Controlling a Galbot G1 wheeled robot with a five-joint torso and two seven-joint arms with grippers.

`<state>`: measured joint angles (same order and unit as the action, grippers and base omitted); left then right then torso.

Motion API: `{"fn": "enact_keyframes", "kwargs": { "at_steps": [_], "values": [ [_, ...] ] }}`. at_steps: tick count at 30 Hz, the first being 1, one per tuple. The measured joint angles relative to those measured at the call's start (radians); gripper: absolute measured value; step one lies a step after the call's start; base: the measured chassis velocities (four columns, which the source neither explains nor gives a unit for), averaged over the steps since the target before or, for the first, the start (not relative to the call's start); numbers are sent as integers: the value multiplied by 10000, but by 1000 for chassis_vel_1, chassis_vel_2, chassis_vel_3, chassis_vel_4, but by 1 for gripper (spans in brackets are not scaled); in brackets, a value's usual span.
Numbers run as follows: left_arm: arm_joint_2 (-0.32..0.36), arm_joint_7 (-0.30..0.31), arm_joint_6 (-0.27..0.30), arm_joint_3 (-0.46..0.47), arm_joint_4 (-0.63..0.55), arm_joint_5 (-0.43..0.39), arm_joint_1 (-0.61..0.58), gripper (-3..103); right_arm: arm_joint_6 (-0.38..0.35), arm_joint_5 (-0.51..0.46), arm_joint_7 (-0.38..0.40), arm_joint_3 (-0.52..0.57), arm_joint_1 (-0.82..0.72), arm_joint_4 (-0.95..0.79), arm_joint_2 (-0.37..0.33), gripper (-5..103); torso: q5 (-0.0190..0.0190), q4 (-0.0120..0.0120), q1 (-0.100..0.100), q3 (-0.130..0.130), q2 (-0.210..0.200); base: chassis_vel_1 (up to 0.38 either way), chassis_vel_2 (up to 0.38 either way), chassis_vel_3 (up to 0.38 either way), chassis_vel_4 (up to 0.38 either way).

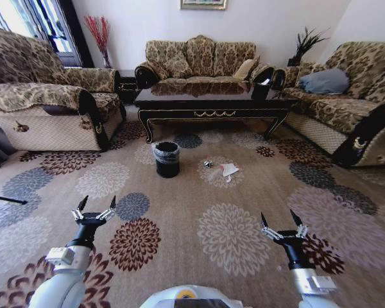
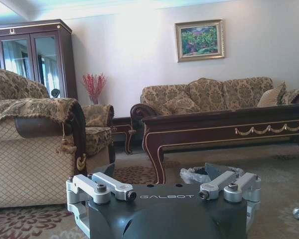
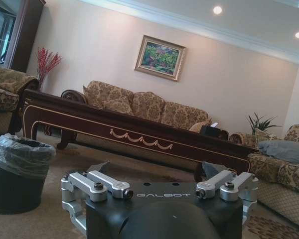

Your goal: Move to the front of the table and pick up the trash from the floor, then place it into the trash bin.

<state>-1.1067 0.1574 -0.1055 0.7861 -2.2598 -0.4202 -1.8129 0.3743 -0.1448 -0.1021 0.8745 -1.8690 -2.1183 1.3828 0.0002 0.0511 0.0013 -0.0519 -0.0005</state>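
Both spread grippers, left (image 1: 95, 205) and right (image 1: 282, 222), face the table (image 1: 212, 102) lying crosswise.

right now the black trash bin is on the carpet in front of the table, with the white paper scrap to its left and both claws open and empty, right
Not quite: in the head view the white paper scrap lies to the right of the trash bin, not its left. The rest holds: the bin stands on the carpet in front of the table, and the left claw and right claw are open and empty.
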Motion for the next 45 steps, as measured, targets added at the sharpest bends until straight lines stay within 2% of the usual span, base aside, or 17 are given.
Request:
{"fn": "enact_keyframes", "kwargs": {
  "at_steps": [18,45],
  "values": [
    [64,-4,104,20,66,-18,1,100,-93,84,-6,-153,229,204,-104,100,-1,0,1,-5,0,-186,184,176,-191],
    [262,36,453,-158,327,-118,609,100,7,491,119,-406,317,546,-193,100,-2,1,2,-9,1,-180,181,175,-176]
  ]
}}
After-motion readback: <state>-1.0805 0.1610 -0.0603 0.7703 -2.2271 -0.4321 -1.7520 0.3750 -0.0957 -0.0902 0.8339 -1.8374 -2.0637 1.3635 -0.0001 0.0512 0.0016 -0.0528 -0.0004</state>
